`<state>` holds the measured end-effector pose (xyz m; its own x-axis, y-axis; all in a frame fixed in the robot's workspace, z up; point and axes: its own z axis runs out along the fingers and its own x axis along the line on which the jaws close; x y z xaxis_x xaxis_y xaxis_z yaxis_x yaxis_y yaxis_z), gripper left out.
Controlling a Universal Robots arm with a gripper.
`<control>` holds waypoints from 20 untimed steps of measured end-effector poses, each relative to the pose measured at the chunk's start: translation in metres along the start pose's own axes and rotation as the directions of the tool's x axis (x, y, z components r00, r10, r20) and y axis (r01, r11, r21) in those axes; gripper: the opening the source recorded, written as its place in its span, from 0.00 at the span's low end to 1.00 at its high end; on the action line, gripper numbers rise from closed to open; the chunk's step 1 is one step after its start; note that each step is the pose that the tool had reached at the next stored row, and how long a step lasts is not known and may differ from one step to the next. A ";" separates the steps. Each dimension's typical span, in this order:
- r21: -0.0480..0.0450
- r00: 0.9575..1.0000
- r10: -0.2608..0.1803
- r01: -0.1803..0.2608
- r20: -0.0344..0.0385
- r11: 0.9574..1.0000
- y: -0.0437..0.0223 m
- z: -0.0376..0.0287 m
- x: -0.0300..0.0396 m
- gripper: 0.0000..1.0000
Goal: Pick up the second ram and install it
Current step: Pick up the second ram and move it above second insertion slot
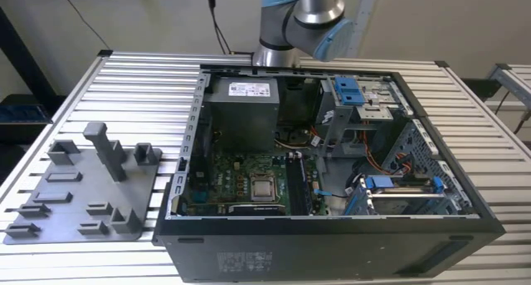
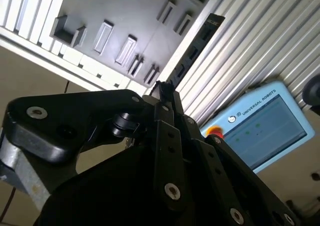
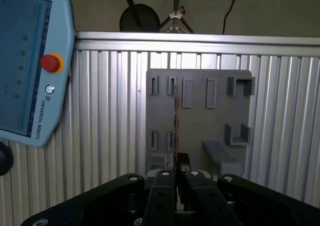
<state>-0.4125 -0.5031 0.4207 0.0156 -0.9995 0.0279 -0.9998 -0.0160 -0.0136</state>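
Observation:
My gripper (image 3: pixel 176 173) is shut on the second ram (image 3: pixel 176 121), which shows edge-on as a thin line rising from the fingertips in the first wrist view. In the second wrist view the ram (image 2: pixel 200 40) appears as a long dark strip with a pale label at its far end, sticking out from the gripper (image 2: pixel 165 91). It hangs in the air over the grey plastic tray (image 3: pixel 200 131). The open computer case (image 1: pixel 332 229) holds the green motherboard (image 1: pixel 240 173) with its long black sockets (image 1: pixel 297 182).
The grey tray (image 1: pixel 74 204) with its blocks lies on the slatted metal table (image 1: pixel 141 79) at the exterior view's left, beside the case. A blue teach pendant (image 3: pixel 25 60) with a red button lies near the tray. The arm (image 1: pixel 303 23) rises behind the case.

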 end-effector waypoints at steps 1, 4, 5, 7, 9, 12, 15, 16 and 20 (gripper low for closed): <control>0.000 1.000 0.000 0.000 0.000 1.000 -0.0023 0.0001 0.0000 0.14; 0.000 1.000 0.000 0.000 0.000 1.000 -0.0098 0.0002 0.0002 0.14; 0.000 1.000 0.000 0.000 0.000 1.000 -0.0123 0.0002 0.0002 0.14; 0.000 1.000 0.000 0.000 0.000 1.000 -0.0169 0.0002 0.0003 0.14; 0.000 1.000 0.000 0.000 0.000 1.000 -0.0211 0.0003 0.0003 0.14; 0.000 1.000 0.000 0.000 0.000 1.000 -0.0293 0.0004 0.0005 0.14; -0.001 1.000 0.000 0.000 0.000 1.000 -0.0395 0.0006 0.0006 0.14; -0.001 1.000 0.000 0.000 0.000 1.000 -0.0429 0.0006 0.0007 0.14; -0.001 1.000 0.000 0.000 0.000 1.000 -0.0549 0.0008 0.0008 0.14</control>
<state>-0.3576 -0.5031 0.4206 0.0157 -0.9995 0.0279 -0.9998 -0.0161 -0.0130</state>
